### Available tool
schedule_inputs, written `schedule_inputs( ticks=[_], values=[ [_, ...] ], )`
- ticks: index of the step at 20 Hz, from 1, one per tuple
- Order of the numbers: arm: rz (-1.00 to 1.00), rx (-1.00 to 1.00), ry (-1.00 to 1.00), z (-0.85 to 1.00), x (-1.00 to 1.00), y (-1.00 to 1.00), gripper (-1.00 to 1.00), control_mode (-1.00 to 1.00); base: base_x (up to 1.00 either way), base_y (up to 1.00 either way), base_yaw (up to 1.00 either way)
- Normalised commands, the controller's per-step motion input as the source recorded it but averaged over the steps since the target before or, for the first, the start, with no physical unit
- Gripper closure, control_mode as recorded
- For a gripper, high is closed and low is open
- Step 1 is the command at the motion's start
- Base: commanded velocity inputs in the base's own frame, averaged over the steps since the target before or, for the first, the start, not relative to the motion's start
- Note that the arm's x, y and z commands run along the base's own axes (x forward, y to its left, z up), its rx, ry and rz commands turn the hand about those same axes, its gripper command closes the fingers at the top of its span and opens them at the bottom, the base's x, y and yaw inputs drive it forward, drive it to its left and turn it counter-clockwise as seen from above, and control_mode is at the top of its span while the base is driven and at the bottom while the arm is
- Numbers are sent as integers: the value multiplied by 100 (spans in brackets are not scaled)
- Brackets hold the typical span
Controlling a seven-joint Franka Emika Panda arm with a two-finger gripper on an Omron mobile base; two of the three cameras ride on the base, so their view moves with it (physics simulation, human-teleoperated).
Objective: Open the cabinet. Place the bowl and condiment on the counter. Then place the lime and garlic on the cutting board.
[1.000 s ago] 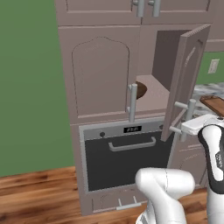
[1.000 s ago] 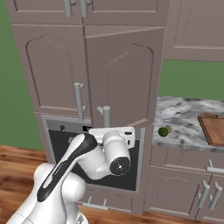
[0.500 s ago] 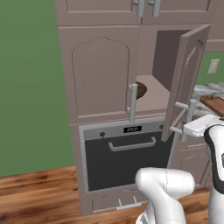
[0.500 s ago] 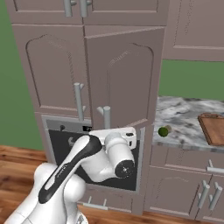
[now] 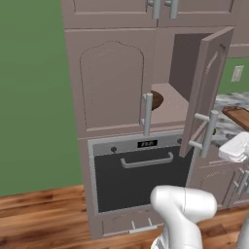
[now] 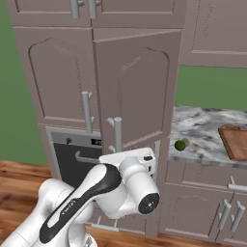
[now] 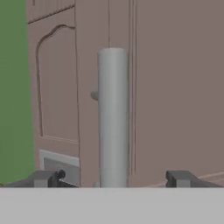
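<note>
Green wall and a strip of wood floor framed the tall taupe cabinet (image 5: 146, 82), which stood with its right-hand arched door (image 6: 135, 91) swung partly out, hinged at the 3 o'clock side in the left base view. A built-in oven (image 5: 141, 170) with a dark glass front sat directly beneath the cabinet doors. At 3 o'clock from the cabinet in the right base view ran the marble counter (image 6: 202, 130), with taupe doors below it. On the counter's far right lay the cutting board (image 6: 235, 142), cut off by the picture edge. Inside the opened compartment, the dark edge of the bowl (image 5: 156, 100) showed on the shelf, just past the closed left door's handle. The lime (image 6: 181, 144) rested on the counter near its left end, well apart from the board. The door's bar handle (image 7: 113, 118) rose upright in the middle of the hand view, standing between the fingertips (image 7: 43, 179) of the gripper (image 7: 114, 180). Those fingers were spread wide to either side of the bar, touching nothing.
</note>
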Motion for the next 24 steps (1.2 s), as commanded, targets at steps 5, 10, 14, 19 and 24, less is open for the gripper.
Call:
schedule_inputs(
  ticks=[5, 10, 14, 19, 24],
  values=[
    [9, -11, -8, 42, -56, 16, -100, -100, 0, 0, 0],
    [7, -19, -13, 61, -53, 18, -100, -100, 0, 0, 0],
    [4, -21, -14, 63, -54, 26, -100, -100, 0, 0, 0],
    [1, -22, -10, 49, -39, 42, -100, -100, 0, 0, 0],
    [0, -21, -4, 36, -8, 52, -100, -100, 0, 0, 0]
  ],
)
